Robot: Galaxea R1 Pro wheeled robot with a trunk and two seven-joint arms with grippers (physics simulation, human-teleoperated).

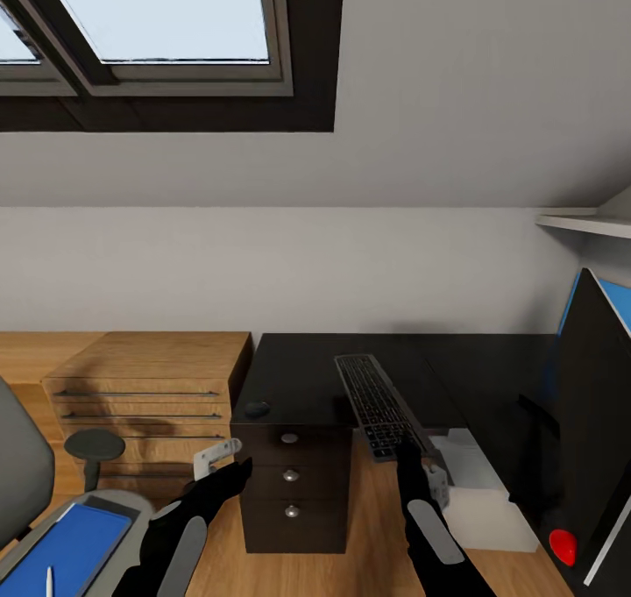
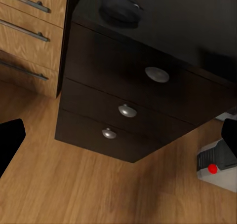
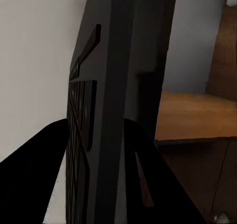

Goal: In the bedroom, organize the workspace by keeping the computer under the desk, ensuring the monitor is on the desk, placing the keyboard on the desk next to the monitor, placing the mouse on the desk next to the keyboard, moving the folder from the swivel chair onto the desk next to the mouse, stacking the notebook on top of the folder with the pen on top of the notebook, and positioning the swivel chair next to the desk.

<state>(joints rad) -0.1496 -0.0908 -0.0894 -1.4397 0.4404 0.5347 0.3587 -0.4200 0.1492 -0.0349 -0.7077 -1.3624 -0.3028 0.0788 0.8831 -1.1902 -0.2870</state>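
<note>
Glossy black desk (image 1: pixel 307 378), right jaws clamped on keyboard (image 1: pixel 379 404) over its edge, left jaws apart.

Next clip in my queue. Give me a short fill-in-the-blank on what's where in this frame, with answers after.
1. The right pincer is shut on the near end of the ____.
2. The mouse lies on the desk above the drawer unit, whose front shows ____ round silver knobs.
3. The blue folder lies on the seat of the ____.
4. The computer stands on the floor under the ____.

Answers: keyboard; three; swivel chair; desk
</note>
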